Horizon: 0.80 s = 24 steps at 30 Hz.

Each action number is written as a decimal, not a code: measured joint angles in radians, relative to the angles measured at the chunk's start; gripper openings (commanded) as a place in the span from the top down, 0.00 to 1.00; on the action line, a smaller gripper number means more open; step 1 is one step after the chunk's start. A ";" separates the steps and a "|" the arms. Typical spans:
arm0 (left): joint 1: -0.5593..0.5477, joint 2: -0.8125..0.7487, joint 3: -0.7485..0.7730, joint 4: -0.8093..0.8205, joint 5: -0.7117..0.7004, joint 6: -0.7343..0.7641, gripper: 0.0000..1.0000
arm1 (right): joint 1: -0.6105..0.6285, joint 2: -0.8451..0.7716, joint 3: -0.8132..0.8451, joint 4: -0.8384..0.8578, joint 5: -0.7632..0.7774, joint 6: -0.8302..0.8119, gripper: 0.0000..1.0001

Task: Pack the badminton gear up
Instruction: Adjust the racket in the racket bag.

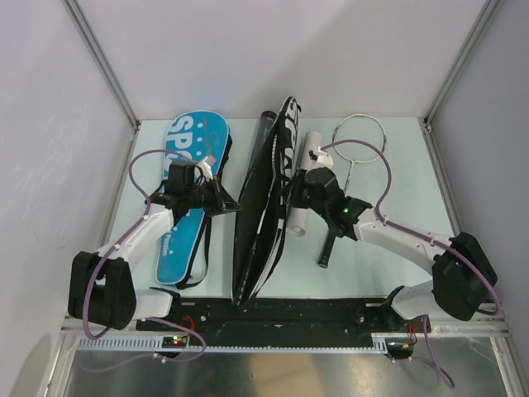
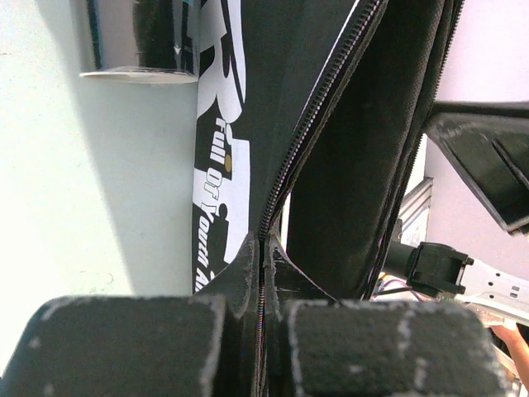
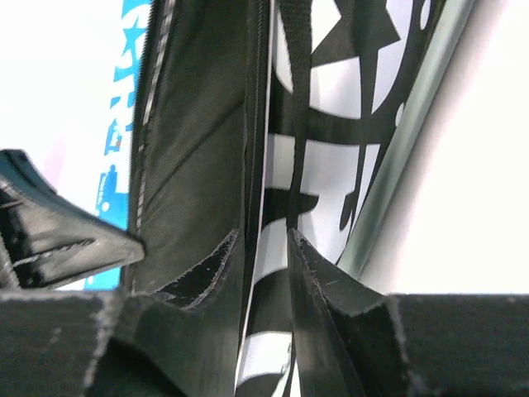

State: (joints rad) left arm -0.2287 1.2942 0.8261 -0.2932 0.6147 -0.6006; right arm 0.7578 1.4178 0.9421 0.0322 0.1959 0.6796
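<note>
The black "SPORT" racket cover (image 1: 258,217) stands on edge at the table's middle, unzipped, its two sides held apart. My left gripper (image 1: 229,203) is shut on its left zipper edge (image 2: 266,248). My right gripper (image 1: 289,192) is partly open at its printed right flap (image 3: 266,248). The cover's dark inside shows in the left wrist view (image 2: 347,132) and the right wrist view (image 3: 194,124). The blue cover (image 1: 187,190) lies flat at the left. The white tube (image 1: 302,184) and the silver racket (image 1: 360,137) lie to the right. The black tube's end (image 2: 140,41) shows behind the cover. No shuttlecocks or blue racket are in view.
The racket's black handle (image 1: 327,246) lies under my right arm. Metal frame posts (image 1: 107,70) and white walls close in the table on three sides. A black base rail (image 1: 273,313) runs along the near edge.
</note>
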 measured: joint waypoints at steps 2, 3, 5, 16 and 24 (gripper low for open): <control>0.000 0.000 0.001 0.000 0.001 0.001 1.00 | 0.026 -0.026 0.000 -0.016 0.018 -0.001 0.67; 0.000 0.000 0.001 0.000 0.002 0.002 1.00 | 0.042 -0.037 0.002 -0.021 0.026 -0.003 0.66; 0.000 0.000 0.001 0.000 0.003 0.005 1.00 | 0.083 -0.056 0.009 -0.036 0.042 -0.006 0.66; 0.000 0.000 0.001 -0.009 0.006 0.008 1.00 | 0.260 -0.013 0.083 -0.032 0.084 -0.027 0.66; 0.000 -0.050 0.001 -0.017 -0.002 -0.005 1.00 | 0.320 0.074 0.103 0.003 0.055 -0.027 0.64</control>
State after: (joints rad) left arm -0.2291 1.2446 0.8268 -0.3103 0.6132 -0.6052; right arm 1.0779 1.4918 1.0451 0.0349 0.2504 0.6529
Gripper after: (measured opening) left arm 0.006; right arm 0.352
